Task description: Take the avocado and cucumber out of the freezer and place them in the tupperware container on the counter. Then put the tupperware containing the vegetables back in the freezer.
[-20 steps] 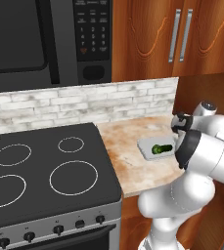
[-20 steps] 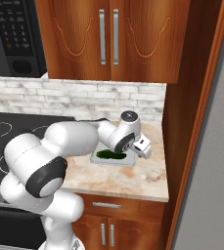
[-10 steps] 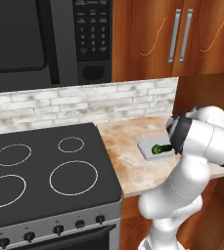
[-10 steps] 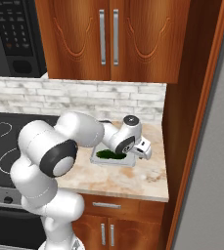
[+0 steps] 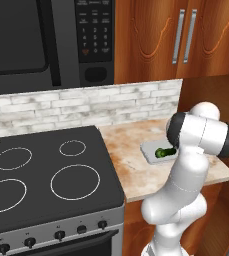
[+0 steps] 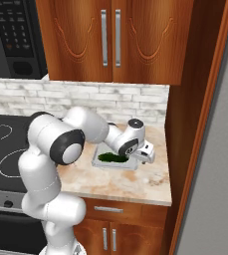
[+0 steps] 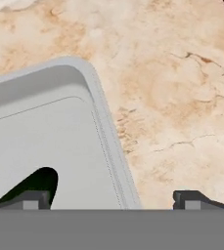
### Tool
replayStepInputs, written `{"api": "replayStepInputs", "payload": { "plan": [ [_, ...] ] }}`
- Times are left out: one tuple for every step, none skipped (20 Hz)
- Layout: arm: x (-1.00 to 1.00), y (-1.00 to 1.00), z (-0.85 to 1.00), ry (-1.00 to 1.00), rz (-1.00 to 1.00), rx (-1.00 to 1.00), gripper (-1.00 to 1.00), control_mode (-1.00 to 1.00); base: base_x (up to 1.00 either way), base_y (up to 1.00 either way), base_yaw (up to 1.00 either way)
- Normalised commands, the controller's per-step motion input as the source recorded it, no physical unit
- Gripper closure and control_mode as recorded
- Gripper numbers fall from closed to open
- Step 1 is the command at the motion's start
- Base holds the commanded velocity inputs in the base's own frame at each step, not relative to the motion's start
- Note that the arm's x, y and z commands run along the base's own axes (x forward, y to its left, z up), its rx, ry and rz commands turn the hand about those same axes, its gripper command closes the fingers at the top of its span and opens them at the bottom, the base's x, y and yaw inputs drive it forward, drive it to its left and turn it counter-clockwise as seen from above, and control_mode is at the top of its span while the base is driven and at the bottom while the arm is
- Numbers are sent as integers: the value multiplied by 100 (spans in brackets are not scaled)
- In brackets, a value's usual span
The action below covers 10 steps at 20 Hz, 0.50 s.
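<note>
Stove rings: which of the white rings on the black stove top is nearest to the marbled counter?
The large white ring at the front right of the black stove top. It lies closest to the beige-pink marbled counter; the smaller ring sits nearer the back.

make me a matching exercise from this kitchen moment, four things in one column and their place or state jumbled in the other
Things:
1. cucumber
2. tupperware container
3. gripper
4. microwave

Places or states:
A. open, one fingertip over the tray, the other over the stone
B. mounted above the stove
C. lying inside the grey tray
D. resting on the counter

Pairs: 1-C, 2-D, 3-A, 4-B
</note>
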Motion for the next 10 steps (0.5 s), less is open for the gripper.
{"api": "replayStepInputs", "payload": {
  "plan": [
    [6, 0, -19, 5, 7, 0, -100, -100, 0, 0, 0],
    [4, 0, -21, 5, 7, 0, -100, -100, 0, 0, 0],
    [4, 0, -24, 6, 6, 0, -100, -100, 0, 0, 0],
    [8, 0, -26, 7, 6, 0, -100, -100, 0, 0, 0],
    [10, 0, -28, 7, 6, 0, -100, -100, 0, 0, 0],
    [12, 0, -29, 8, 6, 0, -100, -100, 0, 0, 0],
    [13, 0, -34, 9, 7, 0, -100, -100, 0, 0, 0],
    [12, 0, -34, 10, 7, 0, -100, -100, 0, 0, 0],
    [9, 0, -39, 11, 7, 0, 100, -100, 0, 0, 0],
    [4, 0, -41, 12, 7, 0, 100, -100, 0, 0, 0]
  ]
}}
